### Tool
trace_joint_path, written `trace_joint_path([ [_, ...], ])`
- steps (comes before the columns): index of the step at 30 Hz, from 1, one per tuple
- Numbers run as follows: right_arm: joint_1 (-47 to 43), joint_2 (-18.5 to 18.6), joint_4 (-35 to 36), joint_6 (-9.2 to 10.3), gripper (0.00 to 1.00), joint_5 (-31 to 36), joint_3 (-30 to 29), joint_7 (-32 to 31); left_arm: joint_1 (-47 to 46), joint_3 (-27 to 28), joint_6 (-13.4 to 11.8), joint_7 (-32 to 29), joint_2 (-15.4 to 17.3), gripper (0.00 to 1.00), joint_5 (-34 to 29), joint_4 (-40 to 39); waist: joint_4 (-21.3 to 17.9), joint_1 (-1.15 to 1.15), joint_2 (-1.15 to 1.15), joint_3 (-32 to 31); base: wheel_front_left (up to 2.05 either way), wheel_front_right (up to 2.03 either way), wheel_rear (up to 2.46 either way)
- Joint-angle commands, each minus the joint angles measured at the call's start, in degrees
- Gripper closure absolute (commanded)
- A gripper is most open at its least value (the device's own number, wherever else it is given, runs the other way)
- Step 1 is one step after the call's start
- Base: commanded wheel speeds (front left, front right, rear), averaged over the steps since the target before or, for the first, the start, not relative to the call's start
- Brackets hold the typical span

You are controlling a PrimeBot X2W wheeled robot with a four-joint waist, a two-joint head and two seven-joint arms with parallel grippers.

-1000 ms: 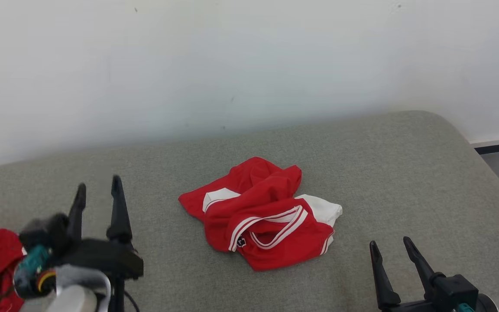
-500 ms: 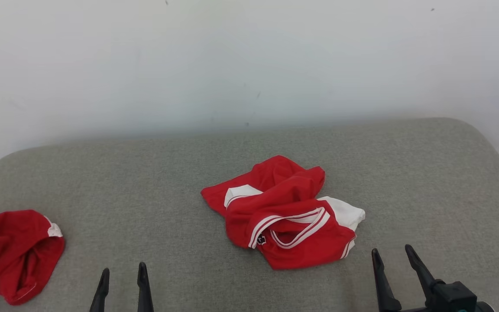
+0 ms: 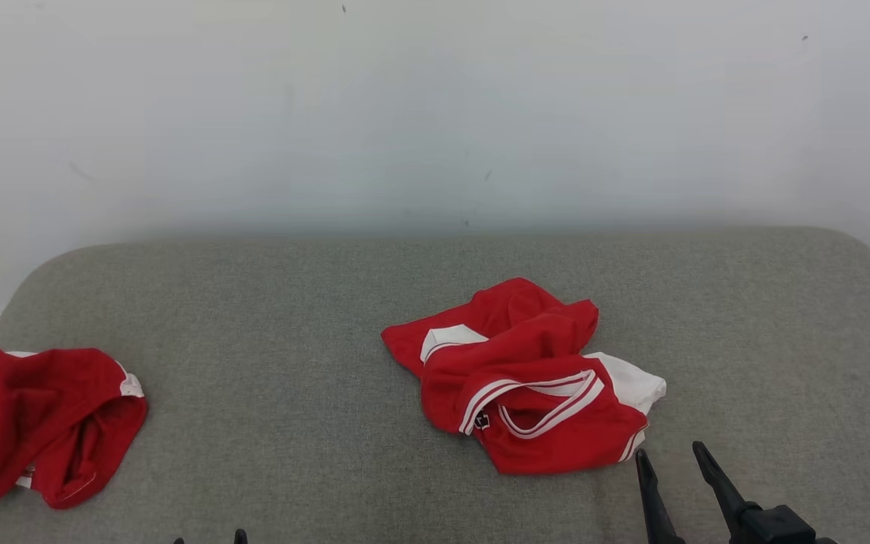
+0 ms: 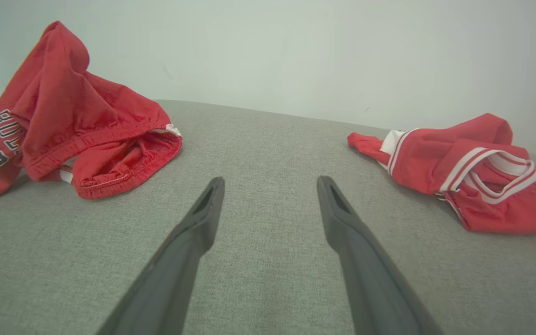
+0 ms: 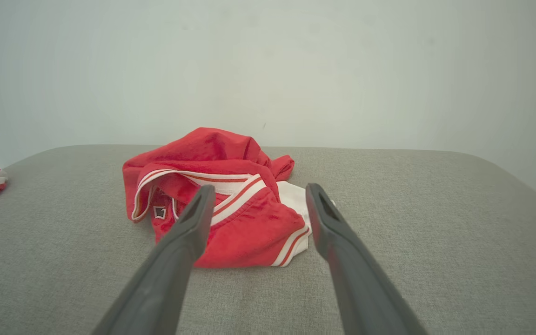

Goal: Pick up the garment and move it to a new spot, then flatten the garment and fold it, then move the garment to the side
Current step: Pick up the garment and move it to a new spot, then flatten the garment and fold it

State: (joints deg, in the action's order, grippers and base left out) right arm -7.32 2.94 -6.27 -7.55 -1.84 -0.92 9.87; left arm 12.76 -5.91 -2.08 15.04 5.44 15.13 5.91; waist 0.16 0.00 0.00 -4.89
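A crumpled red garment (image 3: 526,378) with white striped trim lies near the middle of the grey cushion (image 3: 291,325); it also shows in the left wrist view (image 4: 472,172) and the right wrist view (image 5: 212,153). My right gripper (image 3: 669,453) is open, just in front of the garment's near right corner and not touching it; in its own view the open fingers (image 5: 259,187) frame that corner. My left gripper (image 3: 208,538) is open at the bottom edge. It hovers over bare cushion (image 4: 270,181), with one garment on each side.
A second red garment (image 3: 42,415) lies bunched at the cushion's left end, with dark lettering and the number 23 on it (image 4: 77,116). A pale wall (image 3: 435,113) rises right behind the cushion. The cushion's rounded corners fall away at the far left and right.
The head camera has panned left, shifting the picture to the right. My left gripper has drawn back from beside the left garment to the bottom edge. The right gripper has barely moved.
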Motion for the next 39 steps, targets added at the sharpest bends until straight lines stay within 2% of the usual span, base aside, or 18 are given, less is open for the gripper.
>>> trace_joint_path([
  [1, -0.4, -0.1, -0.1, 0.13, 0.00, 0.4, -0.1, 0.3, -0.5, 0.5, 0.4, 0.2, -0.1, 0.00, -0.7, 0.3, -0.2, 0.00, 0.00, 0.0, 0.00, 0.00, 0.00],
  [9, -0.1, -0.1, 0.3, 0.13, 0.00, 0.2, -0.6, -0.4, -3.1, 3.3, 4.7, 0.2, 0.1, 0.00, -0.7, 1.8, -1.4, 0.00, 0.00, 0.5, 0.00, 0.00, 0.00],
  [13, -0.2, -0.1, 0.6, 0.13, 0.00, 0.1, -0.3, -0.6, -3.2, 4.4, 5.9, 0.2, -0.1, 0.00, -1.3, 2.2, -2.0, 0.00, 0.00, 0.7, 0.00, 0.00, 0.00],
  [39, 0.4, -0.1, 0.2, 0.13, 0.00, -1.2, 0.0, -1.0, -2.0, 6.4, 6.6, 0.2, -2.2, 0.00, -4.0, 3.4, -3.3, 0.00, 0.00, 0.9, 0.00, 0.00, 0.00],
])
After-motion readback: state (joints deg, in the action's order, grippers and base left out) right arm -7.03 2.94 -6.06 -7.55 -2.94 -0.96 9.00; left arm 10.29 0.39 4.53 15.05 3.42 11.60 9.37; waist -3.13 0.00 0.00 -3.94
